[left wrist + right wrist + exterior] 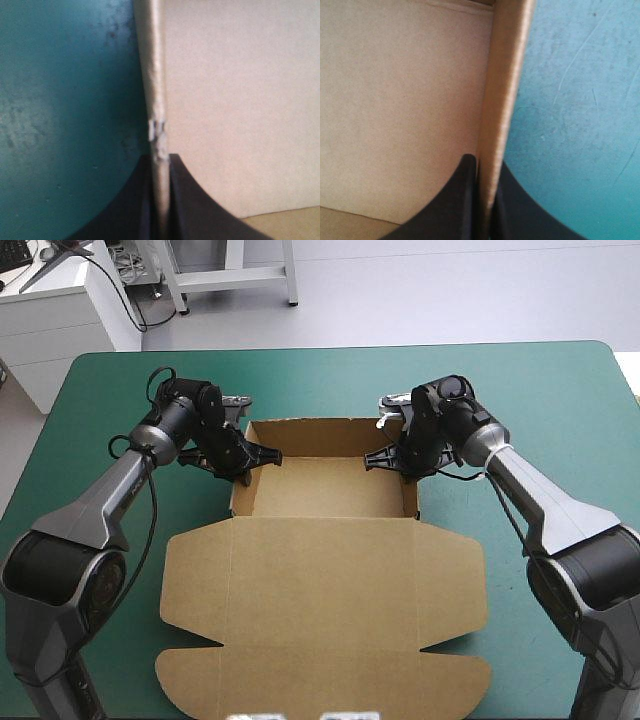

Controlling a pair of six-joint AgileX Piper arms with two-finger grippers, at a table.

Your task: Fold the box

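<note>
Brown box (320,490), open tray with lid flat, on teal-green counter (560,390) | left jaws clamp box's left wall | right jaws clamp its right wall

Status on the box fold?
Box open tray, lid flat. Left gripper shut on left wall, right gripper on right wall. Nothing in the way.

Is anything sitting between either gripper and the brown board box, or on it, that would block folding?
Nothing visible does. The left gripper is shut on the left wall of the brown cut-board box, the right gripper on its right wall; nothing lies in it or on its flat part.
</note>
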